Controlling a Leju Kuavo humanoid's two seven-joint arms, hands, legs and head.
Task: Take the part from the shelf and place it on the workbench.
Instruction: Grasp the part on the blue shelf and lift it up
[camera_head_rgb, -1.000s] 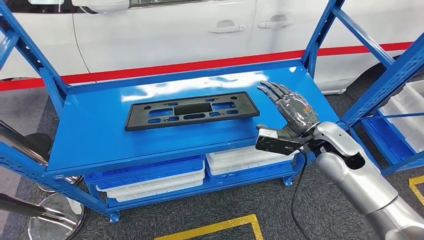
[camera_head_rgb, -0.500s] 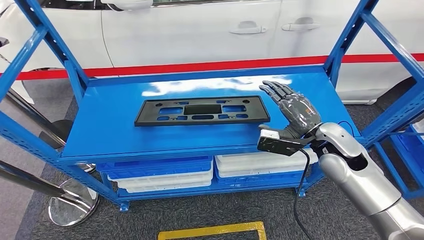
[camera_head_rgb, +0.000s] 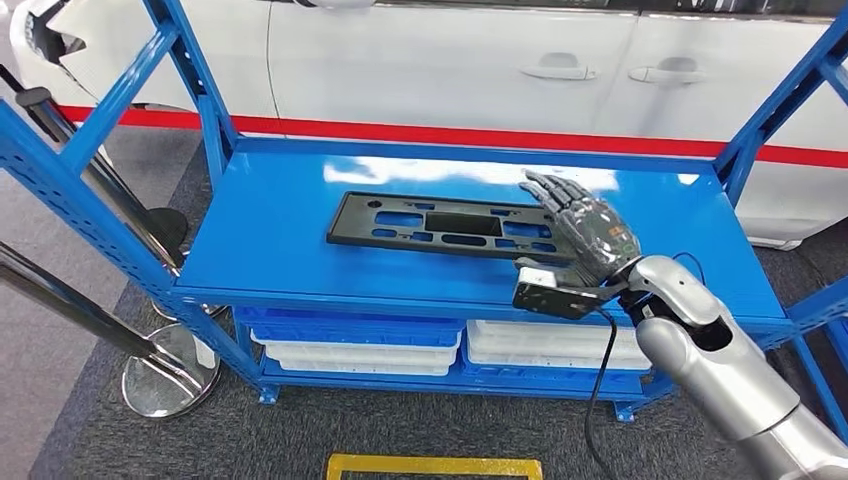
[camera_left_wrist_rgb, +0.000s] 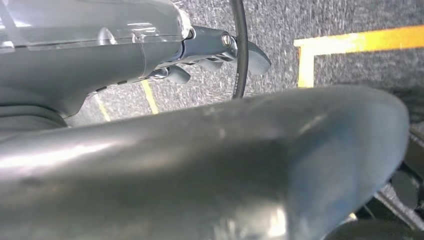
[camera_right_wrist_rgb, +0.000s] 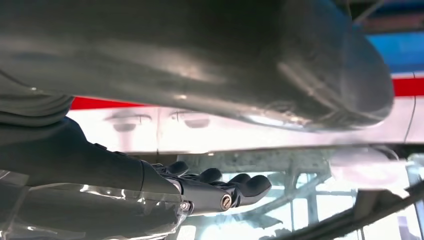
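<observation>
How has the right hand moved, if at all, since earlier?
Yes. Judged against the black part, the right hand has come left: it was beside the part's right end, and now its fingers reach over that end.

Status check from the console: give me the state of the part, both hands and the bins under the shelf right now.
Black part: flat on the blue shelf, not gripped.
Right hand: fingers straight and apart, holding nothing, over the part's right end; contact cannot be told.
Left hand: hanging over the floor, holding nothing, fingers apart.
Bins: stacked on the lower shelf, blue and white.
</observation>
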